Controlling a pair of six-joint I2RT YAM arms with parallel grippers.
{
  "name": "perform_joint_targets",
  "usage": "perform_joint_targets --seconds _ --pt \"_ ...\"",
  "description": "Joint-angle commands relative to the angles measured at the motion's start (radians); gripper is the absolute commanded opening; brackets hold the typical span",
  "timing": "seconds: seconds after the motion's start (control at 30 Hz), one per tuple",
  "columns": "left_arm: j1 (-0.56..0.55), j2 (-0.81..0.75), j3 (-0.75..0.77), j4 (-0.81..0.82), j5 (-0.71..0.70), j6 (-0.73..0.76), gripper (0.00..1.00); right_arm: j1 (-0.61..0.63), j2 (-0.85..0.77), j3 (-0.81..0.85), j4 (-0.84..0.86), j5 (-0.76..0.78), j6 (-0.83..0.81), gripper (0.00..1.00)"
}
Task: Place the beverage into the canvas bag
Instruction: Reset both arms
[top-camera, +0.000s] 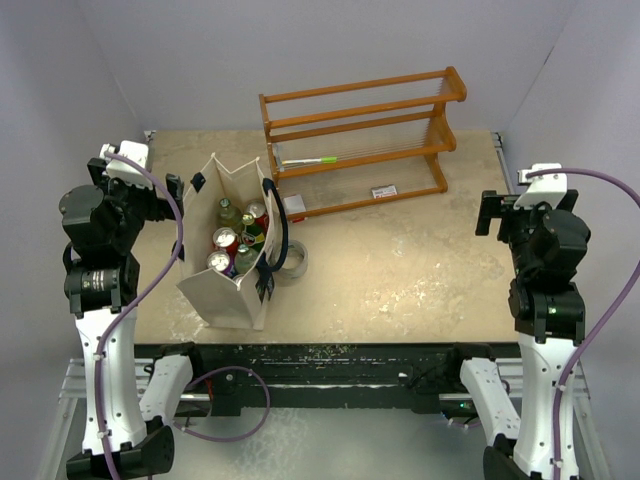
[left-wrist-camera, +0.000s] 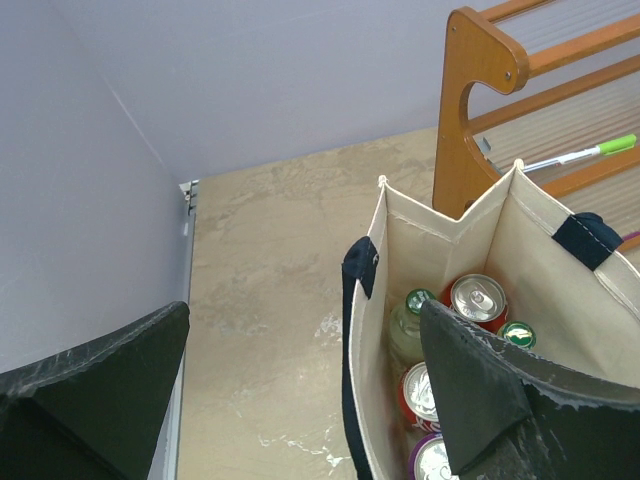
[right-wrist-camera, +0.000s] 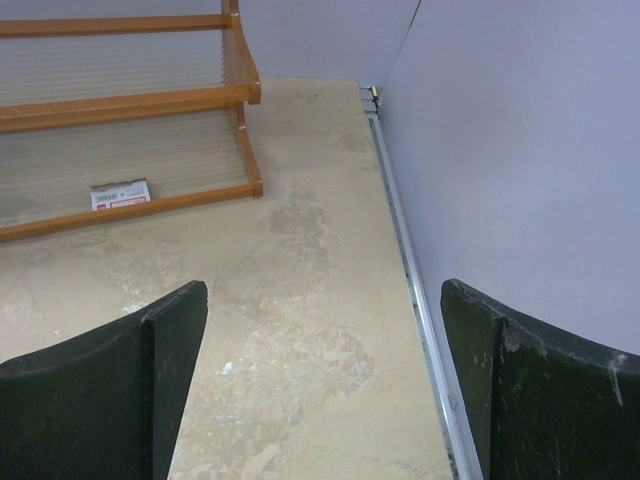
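Table (top-camera: 400, 270) with wooden rack (left-wrist-camera: 470, 120) at 12 o'clock. Canvas bag (top-camera: 225, 295) upright at 9 o'clock, beverage cans (left-wrist-camera: 478, 298) inside. Left gripper (left-wrist-camera: 305, 330) raised over bag's rim, spread wide. Right gripper (right-wrist-camera: 322, 300) raised at 3 o'clock, likewise wide, over bare tabletop.

Left gripper (left-wrist-camera: 300, 400), fingers spread: bare tabletop (left-wrist-camera: 270, 270) straight ahead, side wall (left-wrist-camera: 70, 200) close on its left. Just to its right the canvas bag (left-wrist-camera: 440, 240) stands open-mouthed but crowded with cans (left-wrist-camera: 478, 298), and the wooden rack (left-wrist-camera: 475, 90) rises beyond. Right gripper (right-wrist-camera: 320, 390), also spread: open tabletop ahead, right wall (right-wrist-camera: 520, 150) tight on its right, rack ahead-left.
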Motion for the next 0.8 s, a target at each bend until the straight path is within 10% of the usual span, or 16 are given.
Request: perform_joint_targets --seconds 0.0,0.77 --pt "0.006 -0.017 0.042 0.003 -0.002 0.004 0.99 -0.005 0.003 0.004 0.027 -0.017 -0.011 1.0" --pt "0.006 -0.021 0.036 -0.012 0.012 0.018 0.99 -0.011 0.007 -0.005 0.032 -0.039 -0.011 1.0"
